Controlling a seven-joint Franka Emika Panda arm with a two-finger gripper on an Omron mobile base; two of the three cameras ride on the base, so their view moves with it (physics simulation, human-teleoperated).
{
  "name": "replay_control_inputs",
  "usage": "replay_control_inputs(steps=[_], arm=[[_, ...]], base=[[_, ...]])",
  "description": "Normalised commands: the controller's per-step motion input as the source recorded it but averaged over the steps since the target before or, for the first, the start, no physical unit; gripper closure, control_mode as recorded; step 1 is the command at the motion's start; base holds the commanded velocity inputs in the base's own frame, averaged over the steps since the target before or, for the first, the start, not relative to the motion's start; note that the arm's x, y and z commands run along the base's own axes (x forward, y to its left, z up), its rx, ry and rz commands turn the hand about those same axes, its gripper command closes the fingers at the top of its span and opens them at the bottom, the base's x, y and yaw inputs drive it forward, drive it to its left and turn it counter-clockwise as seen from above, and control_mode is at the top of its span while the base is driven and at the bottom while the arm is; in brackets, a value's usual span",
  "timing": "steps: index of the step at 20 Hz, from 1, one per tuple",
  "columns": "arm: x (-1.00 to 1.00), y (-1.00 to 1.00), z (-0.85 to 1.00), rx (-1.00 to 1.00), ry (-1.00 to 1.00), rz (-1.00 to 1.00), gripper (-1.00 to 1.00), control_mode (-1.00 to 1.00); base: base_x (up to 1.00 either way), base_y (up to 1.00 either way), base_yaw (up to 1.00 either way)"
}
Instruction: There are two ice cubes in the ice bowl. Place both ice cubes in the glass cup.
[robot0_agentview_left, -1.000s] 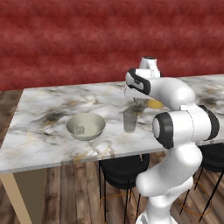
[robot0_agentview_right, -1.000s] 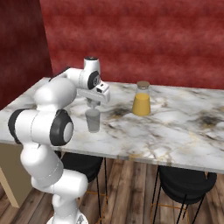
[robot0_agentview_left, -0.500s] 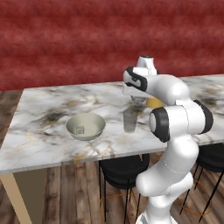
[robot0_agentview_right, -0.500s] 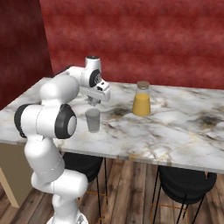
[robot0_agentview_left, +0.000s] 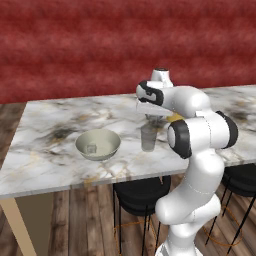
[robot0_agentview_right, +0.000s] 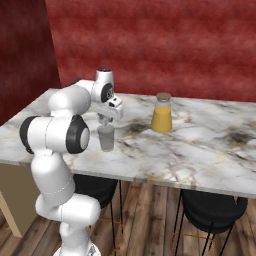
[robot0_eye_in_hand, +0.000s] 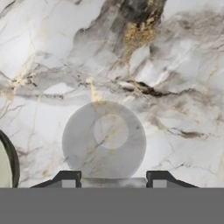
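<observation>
**Gripper parked over the glass cup, one cube left in the bowl**

I have the gripper (robot0_agentview_left: 151, 119) hovering directly above the glass cup (robot0_agentview_left: 148, 138), which I read as the drop position for a cube. In the hand view I look straight down into the cup (robot0_eye_in_hand: 104, 141); between the two finger tips a pale grey strip sits at the bottom edge, but I cannot tell whether that is an ice cube or just rendering, so whether the claw is clamped or apart is unclear. The cup interior looks see-through to the marble counter (robot0_eye_in_hand: 175, 65) (no cube obvious inside).

The left base view gives what the hand view lacks: the ice bowl (robot0_agentview_left: 98, 144) well left of the cup, with one ice cube (robot0_agentview_left: 90, 148) in it. The right base view adds the amber bottle (robot0_agentview_right: 162, 112) standing apart to the right.
</observation>
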Motion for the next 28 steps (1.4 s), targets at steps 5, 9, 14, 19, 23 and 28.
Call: replay_control_inputs(steps=[5,9,14,19,23,28], arm=[[0.03,0.04,-0.20,0.00,0.00,0.00,1.00,-1.00],[0.07,0.00,-0.19,0.00,0.00,0.00,1.00,-1.00],[0.18,0.00,-0.11,0.00,0.00,0.00,1.00,-1.00],[0.27,0.00,-0.10,0.00,0.00,0.00,1.00,-1.00],[0.30,0.00,-0.18,0.00,0.01,0.00,1.00,-1.00],[0.16,0.00,-0.24,0.00,0.04,0.00,1.00,-1.00]], base=[[0.00,0.00,0.00],[0.00,0.00,0.00],[0.00,0.00,0.00],[0.00,0.00,0.00],[0.00,0.00,0.00],[0.00,0.00,0.00]])
